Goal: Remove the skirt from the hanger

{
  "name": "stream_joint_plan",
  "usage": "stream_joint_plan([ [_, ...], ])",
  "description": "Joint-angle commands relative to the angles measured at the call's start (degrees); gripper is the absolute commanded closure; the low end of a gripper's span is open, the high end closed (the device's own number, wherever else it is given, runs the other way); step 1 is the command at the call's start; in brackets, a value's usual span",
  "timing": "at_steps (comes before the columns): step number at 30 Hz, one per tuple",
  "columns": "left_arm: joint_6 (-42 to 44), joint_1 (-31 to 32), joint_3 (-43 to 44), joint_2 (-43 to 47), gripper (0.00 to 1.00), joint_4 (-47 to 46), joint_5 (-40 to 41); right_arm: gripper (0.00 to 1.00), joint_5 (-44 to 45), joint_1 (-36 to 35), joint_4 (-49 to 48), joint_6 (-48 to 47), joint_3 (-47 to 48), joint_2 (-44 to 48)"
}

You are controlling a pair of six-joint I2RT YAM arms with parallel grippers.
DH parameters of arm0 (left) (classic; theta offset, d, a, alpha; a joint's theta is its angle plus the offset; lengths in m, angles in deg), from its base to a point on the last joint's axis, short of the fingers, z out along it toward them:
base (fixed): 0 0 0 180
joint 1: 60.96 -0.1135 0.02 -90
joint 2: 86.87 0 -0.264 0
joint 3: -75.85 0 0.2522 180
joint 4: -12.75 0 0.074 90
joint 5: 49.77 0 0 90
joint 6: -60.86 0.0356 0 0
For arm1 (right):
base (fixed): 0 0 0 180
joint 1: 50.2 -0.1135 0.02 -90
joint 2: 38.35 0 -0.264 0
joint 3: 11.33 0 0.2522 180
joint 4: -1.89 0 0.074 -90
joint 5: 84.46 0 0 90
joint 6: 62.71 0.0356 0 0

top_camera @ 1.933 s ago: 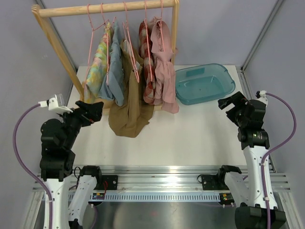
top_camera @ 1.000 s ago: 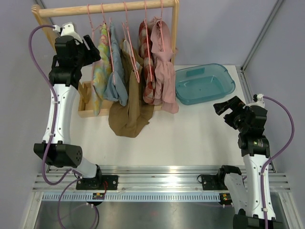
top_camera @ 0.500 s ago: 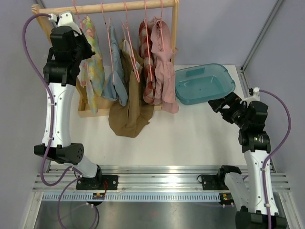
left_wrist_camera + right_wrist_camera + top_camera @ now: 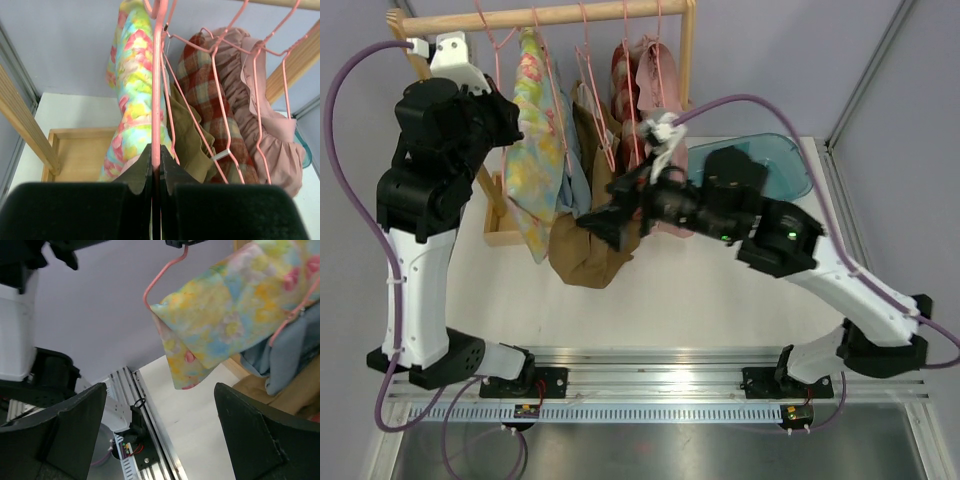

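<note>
At the upper left of the top view, the left gripper [image 4: 505, 115] is raised just below the wooden rail [image 4: 570, 15]. Its jaws are pressed together on the pink hanger [image 4: 156, 75]. The left wrist view shows both fingers [image 4: 141, 170] pinching a straight run of the wire, with only the wire between them. From that hanger hangs the skirt [image 4: 535, 160], a floral cloth of yellow, blue and pink. It falls down the left centre of the top view past the wooden tray [image 4: 498, 232]. Whether the hook sits on the rail I cannot tell.

The right gripper [image 4: 610, 205] is at the centre of the top view, jaws spread wide and holding nothing. In the right wrist view its two dark fingers [image 4: 75, 425] stand at the lower corners, and the skirt fills the upper right beyond them, apart from both.

The tray lies at the foot of the rack, and the skirt hangs in front of it. A teal tub [image 4: 790, 165] at right centre is half covered by the right arm, so its inside is mostly hidden.

Between the skirt and the right gripper hang a blue-grey garment [image 4: 575, 190] and an olive-brown garment [image 4: 590, 255], whose hem pools on the white table [image 4: 720, 290]. Further right on the rail hang a plaid garment [image 4: 210, 90] and a pink ruffled garment [image 4: 270, 125].
</note>
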Motion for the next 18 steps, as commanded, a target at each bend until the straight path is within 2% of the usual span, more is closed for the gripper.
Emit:
stream_joint_plan([
  [1, 1.30, 1.27, -5.68, 6.78, 1.00, -11.05, 0.82, 0.03, 10.54, -5.34, 4.41, -6.28, 5.21, -10.48],
  [9, 0.07, 1.45, -10.87, 13.99, 1.00, -7.27, -0.84, 0.02, 10.10, -6.76, 0.36, -5.76, 11.19, -21.82],
  [14, -1.69, 1.45, -17.63, 19.61, 1.00, -8.85, -2.07, 0.02, 9.31, -7.11, -0.87, -4.27, 15.32, -25.08],
  [18, -2.92, 1.45, -19.58, 20.85, 1.00, -9.29, -2.87, 0.02, 10.10, -8.43, -1.83, -4.26, 17.52, -27.19],
])
